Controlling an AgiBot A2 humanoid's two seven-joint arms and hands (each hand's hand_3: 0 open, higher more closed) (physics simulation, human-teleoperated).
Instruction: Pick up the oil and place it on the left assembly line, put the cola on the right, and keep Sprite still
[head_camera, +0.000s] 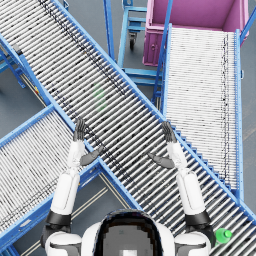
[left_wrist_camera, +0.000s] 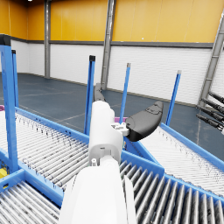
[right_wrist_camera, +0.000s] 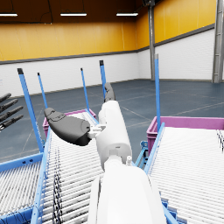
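"Over the middle conveyor, how did the two hands stand?"

"Both hung above its rollers, palms turned toward each other. The left hand and the right hand were released — fingers straight and apart, thumbs out, nothing between them."

"And the oil, the cola?"

"Neither showed in any view. Only a green bottle, probably the Sprite, was on the middle conveyor at its near end, beside the robot's right shoulder and well behind the right hand. Farther up the same conveyor was a faint green smear, too pale to name."

"So which step was in hand?"

"By my judgement the waiting step; no pick was yet begun. The left line sat at the left side of the middle conveyor, the right line at its right side, with a pink bin beyond it."

"What did the next move call for?"

"To keep off the green bottle, and when oil or cola arrived between the hands — to close on it and carry it across to its proper side."
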